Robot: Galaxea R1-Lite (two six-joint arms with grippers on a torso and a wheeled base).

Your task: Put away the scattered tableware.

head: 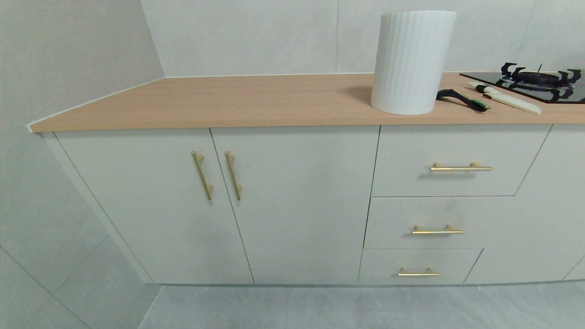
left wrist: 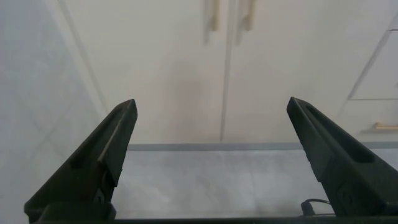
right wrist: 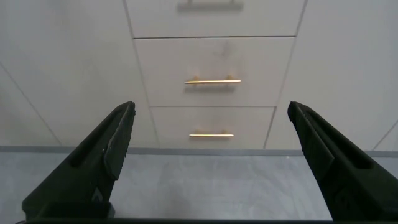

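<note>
Held low before the pale cabinet fronts (head: 297, 201), left gripper (left wrist: 211, 106) and right gripper (right wrist: 211, 109) both spread wide, empty. Raise toward the black-handled, green-tipped utensil (head: 461, 99) and cream-handled knife (head: 505, 100) on the wooden countertop (head: 228, 100), between the white ribbed cylindrical holder (head: 411, 64) and black gas hob (head: 539, 84). Probably best to descend from above, pinch one handle mid-length, and lift clear of the holder's wall.

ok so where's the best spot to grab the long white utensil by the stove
Pinch the white utensil across its slim shaft, coming straight down from above: it lies flat on the countertop, so there's no room beneath. Probably go nearer the front end, away from the black utensil lying close beside its far end.
</note>
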